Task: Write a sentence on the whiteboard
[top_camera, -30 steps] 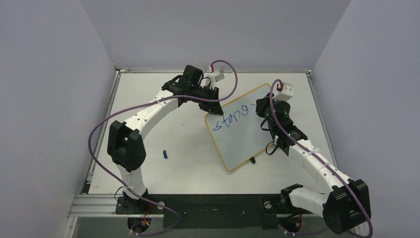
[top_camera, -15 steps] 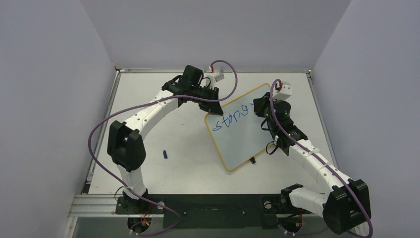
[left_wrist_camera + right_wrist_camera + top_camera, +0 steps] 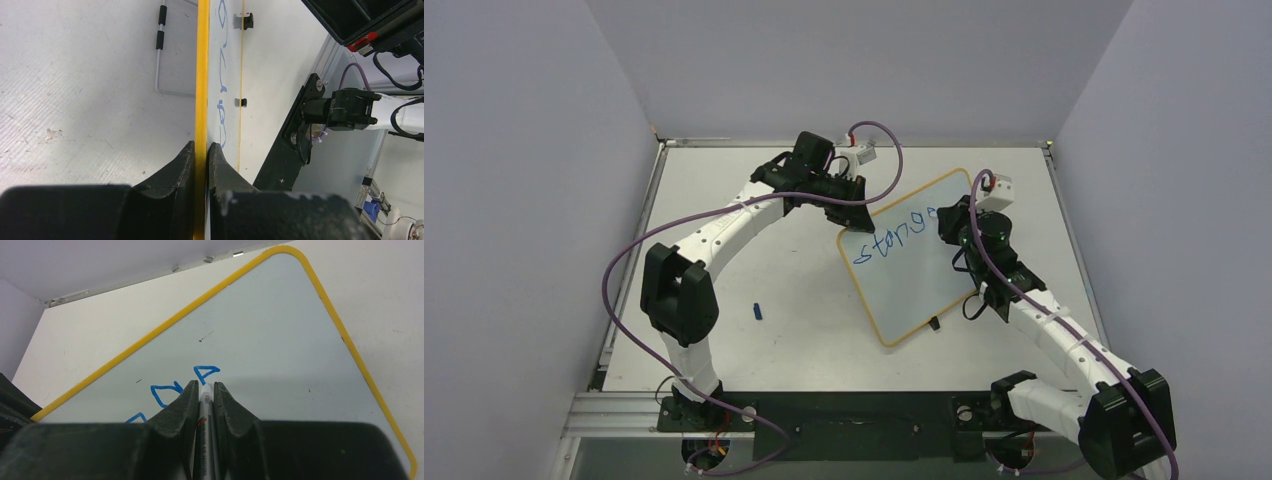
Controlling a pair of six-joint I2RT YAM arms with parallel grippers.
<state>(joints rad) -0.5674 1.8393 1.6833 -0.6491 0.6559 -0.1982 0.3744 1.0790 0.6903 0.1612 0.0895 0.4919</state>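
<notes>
The whiteboard (image 3: 914, 270) with a yellow frame lies tilted on the table's right half. Blue letters of the sentence (image 3: 894, 236), reading roughly "stange", run along its upper part; no other line shows. My left gripper (image 3: 842, 222) is shut on the board's left upper edge, its jaws clamped on the yellow frame (image 3: 202, 100). My right gripper (image 3: 946, 220) is shut on a grey marker (image 3: 205, 430), tip on the board just below the last blue letter (image 3: 206, 373). The whiteboard surface (image 3: 280, 340) fills much of the right wrist view.
A small blue marker cap (image 3: 758, 312) lies on the table at the left of the board. A black foot (image 3: 935, 323) shows at the board's lower edge. A wire stand (image 3: 161, 50) lies under the board. Grey walls enclose the table.
My right gripper with the marker has shifted slightly along the line, and another blue letter has appeared at the end of the word. The left arm and the board have not moved.
</notes>
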